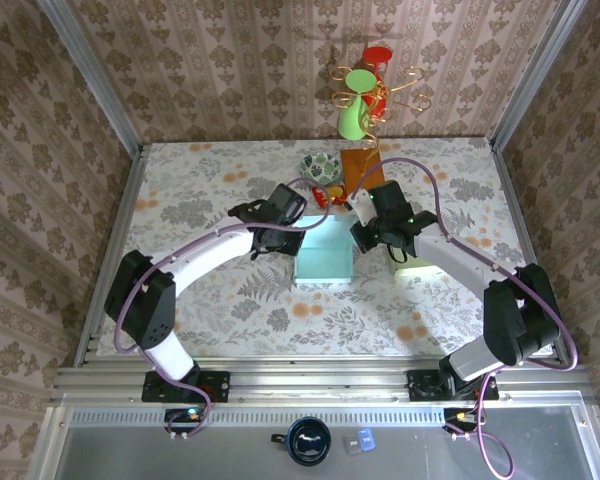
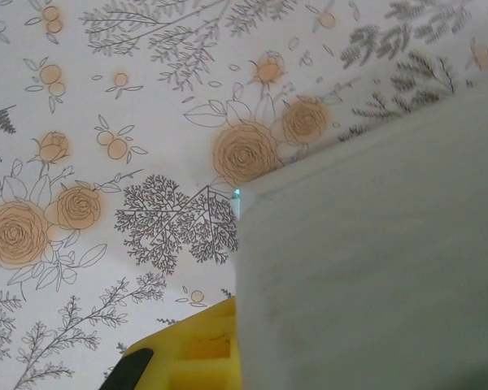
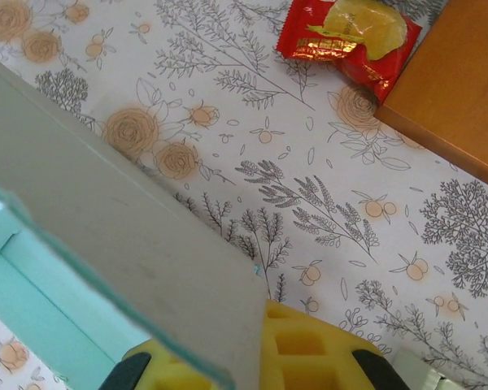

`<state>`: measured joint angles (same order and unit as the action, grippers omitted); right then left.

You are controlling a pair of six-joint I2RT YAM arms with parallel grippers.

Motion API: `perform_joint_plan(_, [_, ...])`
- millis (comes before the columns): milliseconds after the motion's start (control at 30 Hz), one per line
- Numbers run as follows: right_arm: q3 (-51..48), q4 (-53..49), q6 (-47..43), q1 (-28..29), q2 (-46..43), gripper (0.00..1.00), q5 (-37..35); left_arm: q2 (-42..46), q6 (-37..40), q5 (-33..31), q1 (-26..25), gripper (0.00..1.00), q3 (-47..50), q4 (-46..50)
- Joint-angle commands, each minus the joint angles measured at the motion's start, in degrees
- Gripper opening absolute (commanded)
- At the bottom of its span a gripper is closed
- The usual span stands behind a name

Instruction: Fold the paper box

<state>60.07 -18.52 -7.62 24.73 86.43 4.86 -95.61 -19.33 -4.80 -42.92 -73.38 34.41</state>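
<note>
Paper box [image 1: 325,258] sits in the middle of the flowered table [image 1: 200,300], teal and squarish, between the two arms, and from where I stand it looks partly folded rather than finished. Starting at the left, the left gripper [image 1: 283,236] is at the box's far left corner, pinched down narrow. Its wrist camera shows a pale panel [image 2: 374,252] standing up off the table right against one yellow finger pad [image 2: 197,351]. The other pad is hidden behind the sheet, so I take it that the paper is clamped between them. In the middle, the base of the box lies flat on the table, and the overhead view is too small for me to say which walls are up. On the right, the right gripper [image 1: 368,236] is at the far right corner, likewise closed to a thin pinch. Its own camera shows a grey panel [image 3: 122,227] slanting down to the yellow pads [image 3: 305,351], with the teal inner face [image 3: 32,301] showing below it, so it too seems to hold paper. Just far of that gripper lie a red snack packet [image 3: 346,36] and a wooden board [image 3: 455,81], apart from the box and no part of the job. My reading is that both sides are gripped and at least partly raised. Left to do, I'd judge, are squaring the walls, turning in the end flaps and locking them so the box stands without help
</note>
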Motion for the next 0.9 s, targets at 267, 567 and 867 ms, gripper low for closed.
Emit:
perform_joint_plan(267, [4.53,3.70,23.27,3.59,1.68,0.00,-11.13,-5.37,-11.43,-1.57,1.25,0.00,-6.42,-1.28])
perform_joint_plan(567, [4.53,6.99,36.33,4.14,3.77,0.00,-13.26,-4.15,-10.88,3.15,3.09,0.00,-0.11,-12.54])
perform_joint_plan(867, [4.18,8.28,40.96,5.22,5.50,0.00,-14.68,-4.48,-9.39,6.08,4.10,0.00,2.88,-18.43])
